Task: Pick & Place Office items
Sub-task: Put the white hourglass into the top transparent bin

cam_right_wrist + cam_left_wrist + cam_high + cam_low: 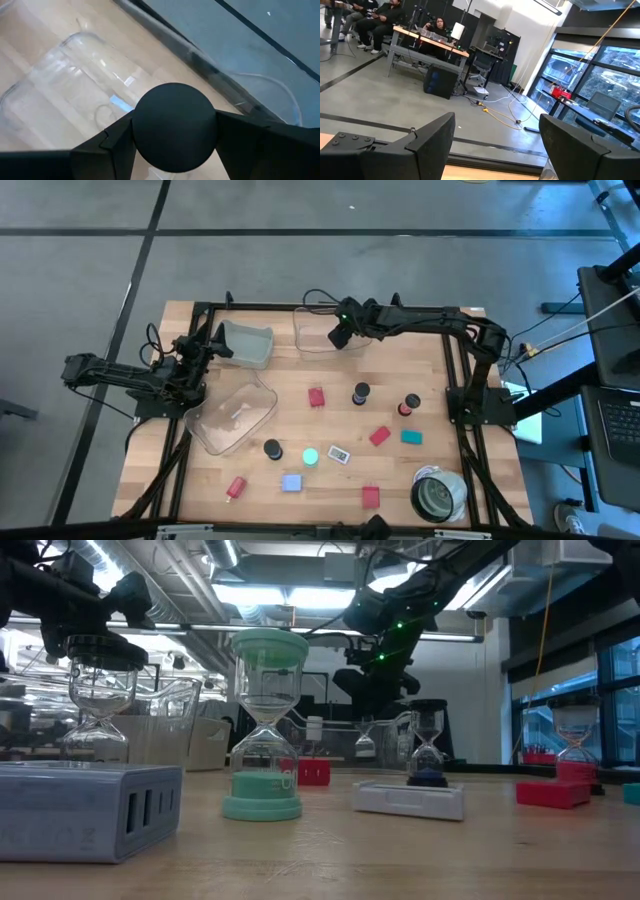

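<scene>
My right gripper (340,336) hangs over the clear bin (328,332) at the table's far middle, shut on a black-capped round piece (174,131). The right wrist view shows this bin (70,95) right below. My left gripper (213,344) waits open at the far left, beside a grey-green bin (247,345); its fingers (432,142) point level into the room. More office items lie on the table: black-capped cylinders (360,393) (272,448), red blocks (316,397) (379,436), a teal block (411,437), a blue block (291,482), a mint-green-capped hourglass (311,456) and a white tag (338,453). My right gripper pinches the piece between its two fingers (112,145), one on each side of the round black cap (145,131). The fingers slant down from the table's right side. The piece is lifted clear, above the bin; the cap hides what hangs below it.
A second clear bin (230,416) lies tilted at the left middle. A large see-through jar (438,495) stands at the near right. Further red pieces (236,487) (370,497) and a red-and-black cylinder (408,405) lie among the items. People sit in the room beyond the table.
</scene>
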Robot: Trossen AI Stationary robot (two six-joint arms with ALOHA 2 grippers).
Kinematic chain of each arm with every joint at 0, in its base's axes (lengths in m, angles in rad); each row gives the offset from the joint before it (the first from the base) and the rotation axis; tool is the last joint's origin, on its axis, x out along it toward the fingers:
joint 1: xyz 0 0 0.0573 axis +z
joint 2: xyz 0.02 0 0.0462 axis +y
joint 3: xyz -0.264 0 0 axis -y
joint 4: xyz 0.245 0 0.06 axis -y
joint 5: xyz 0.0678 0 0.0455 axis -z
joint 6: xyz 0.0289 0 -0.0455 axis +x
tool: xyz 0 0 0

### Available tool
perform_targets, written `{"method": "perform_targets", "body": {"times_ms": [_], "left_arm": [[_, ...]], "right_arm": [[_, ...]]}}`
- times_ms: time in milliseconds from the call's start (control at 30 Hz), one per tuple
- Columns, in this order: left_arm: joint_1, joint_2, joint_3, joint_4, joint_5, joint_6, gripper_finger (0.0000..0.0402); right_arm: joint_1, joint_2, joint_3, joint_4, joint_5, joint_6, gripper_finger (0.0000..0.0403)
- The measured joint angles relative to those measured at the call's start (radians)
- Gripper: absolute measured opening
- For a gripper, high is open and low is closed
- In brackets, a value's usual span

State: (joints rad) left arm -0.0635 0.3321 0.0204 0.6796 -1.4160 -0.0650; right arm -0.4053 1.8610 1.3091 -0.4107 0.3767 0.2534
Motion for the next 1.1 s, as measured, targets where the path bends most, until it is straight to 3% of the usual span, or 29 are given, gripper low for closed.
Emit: {"method": "perform_targets", "body": {"times_ms": [367,567,867,1100], "left_arm": [[0.000,0.000,0.000,0.000,0.000,0.000,0.0285],[0.000,0.000,0.000,0.000,0.000,0.000,0.0285],[0.000,0.000,0.000,0.000,0.000,0.000,0.0285],[0.000,0.000,0.000,0.000,0.000,0.000,0.0285]], "right_arm": [[-0.004,0.000,0.000,0.014,-0.002,0.016,0.0217],[-0.005,0.000,0.000,0.014,0.001,0.026,0.0236],[-0.005,0.000,0.000,0.044,0.017,0.035,0.0215],[-0.005,0.000,0.000,0.045,0.020,0.053,0.0262]]}}
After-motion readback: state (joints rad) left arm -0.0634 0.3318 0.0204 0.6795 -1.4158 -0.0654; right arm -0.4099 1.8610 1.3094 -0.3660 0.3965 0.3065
